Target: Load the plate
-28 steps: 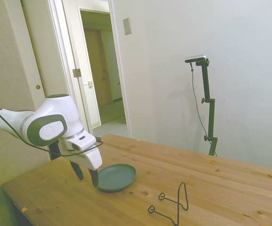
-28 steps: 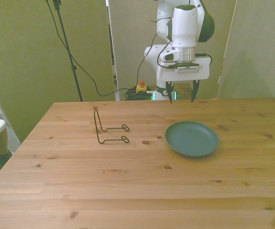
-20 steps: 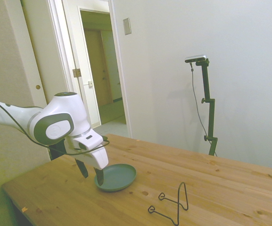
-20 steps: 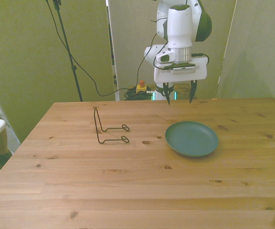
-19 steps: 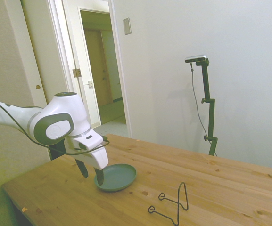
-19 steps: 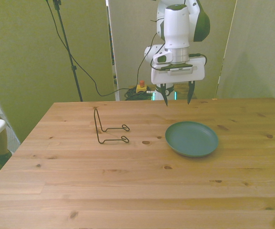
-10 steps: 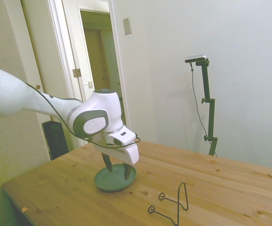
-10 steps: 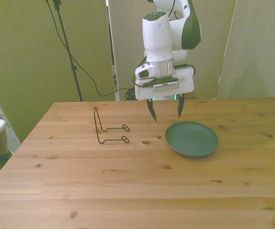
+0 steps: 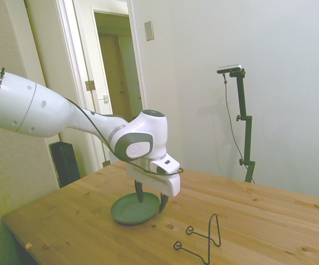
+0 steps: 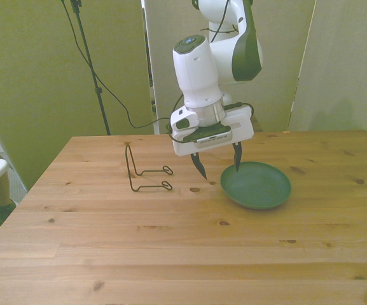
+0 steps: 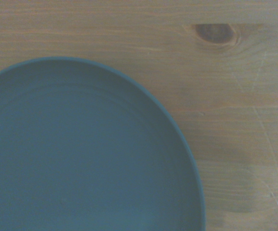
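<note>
Over the plate (image 10: 256, 185) rim nearest the stand (image 10: 146, 170): gripper (image 10: 219, 163) just swung in, wide open, empty; grasp looks imminent

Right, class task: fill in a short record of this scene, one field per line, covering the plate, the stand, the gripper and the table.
plate: grey-green, empty, flat on the table
wire stand: black, empty, to the front view's left of the plate
gripper: open, fingers pointing down astride the plate's rim nearest the stand
table: wooden, knotted planks
</note>
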Motion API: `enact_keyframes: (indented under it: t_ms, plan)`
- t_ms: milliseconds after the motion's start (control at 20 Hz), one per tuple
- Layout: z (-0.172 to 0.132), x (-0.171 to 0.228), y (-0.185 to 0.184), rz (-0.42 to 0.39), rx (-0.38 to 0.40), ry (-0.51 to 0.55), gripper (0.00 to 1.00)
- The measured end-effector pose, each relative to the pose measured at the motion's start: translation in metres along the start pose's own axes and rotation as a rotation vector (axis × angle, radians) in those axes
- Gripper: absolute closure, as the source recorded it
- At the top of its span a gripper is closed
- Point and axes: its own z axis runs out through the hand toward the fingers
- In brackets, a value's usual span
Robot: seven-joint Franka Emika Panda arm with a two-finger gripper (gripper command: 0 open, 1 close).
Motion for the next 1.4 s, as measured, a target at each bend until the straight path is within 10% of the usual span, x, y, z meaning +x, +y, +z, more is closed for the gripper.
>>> enact_keyframes:
  t_ms: [750, 800, 1400]
  plan:
    - [0.038, 0.018, -0.014, -0.057, 0.003, -0.096, 0.0]
    - [0.038, 0.017, -0.015, -0.061, 0.004, -0.102, 1.0]
    - [0.044, 0.01, -0.03, -0.098, 0.006, -0.123, 1.0]
